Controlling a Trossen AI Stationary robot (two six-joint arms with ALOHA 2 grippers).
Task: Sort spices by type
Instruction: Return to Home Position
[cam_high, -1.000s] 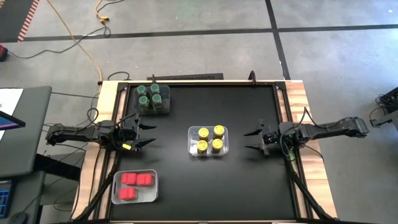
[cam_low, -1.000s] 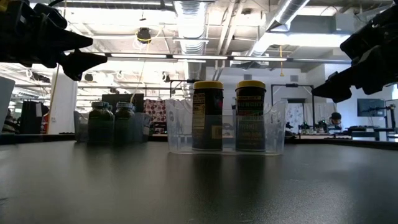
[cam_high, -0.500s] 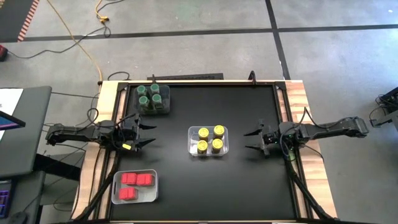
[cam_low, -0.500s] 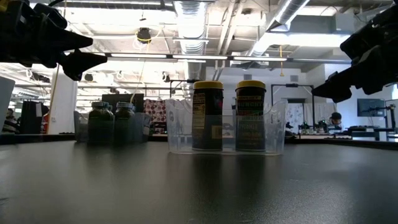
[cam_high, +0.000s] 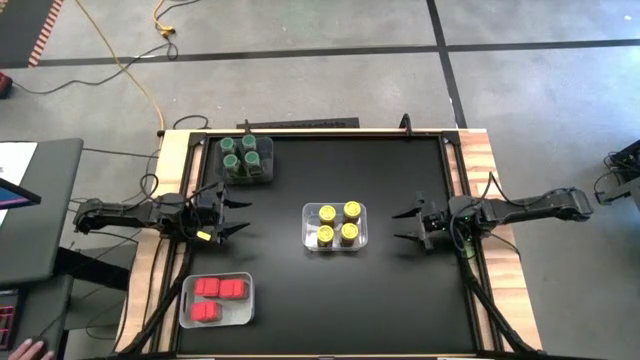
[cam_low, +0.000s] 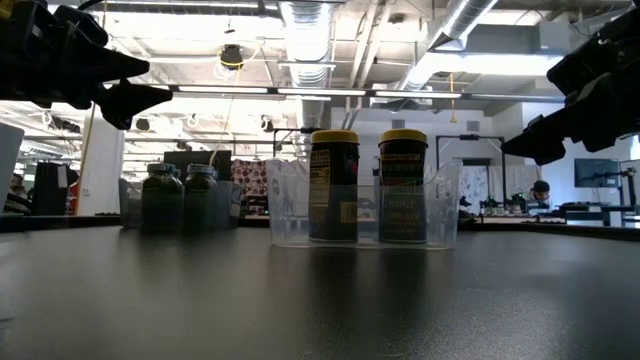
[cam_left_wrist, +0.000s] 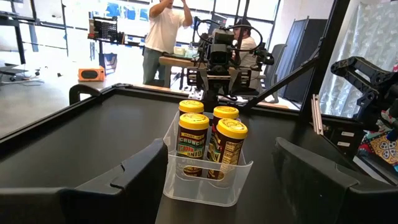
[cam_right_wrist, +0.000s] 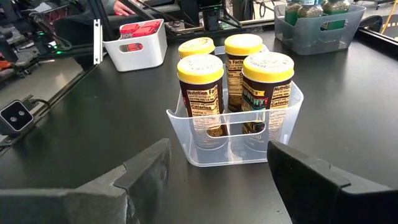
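Four yellow-lidded jars (cam_high: 327, 214) binned centre | red-topped jars (cam_high: 208, 288) show overhead, not low view | left, right jaws spread, empty

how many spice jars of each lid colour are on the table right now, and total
yellow-lidded jars: 4
green-lidded jars: 4
red-topped jars: 3 showing from above
total: 11
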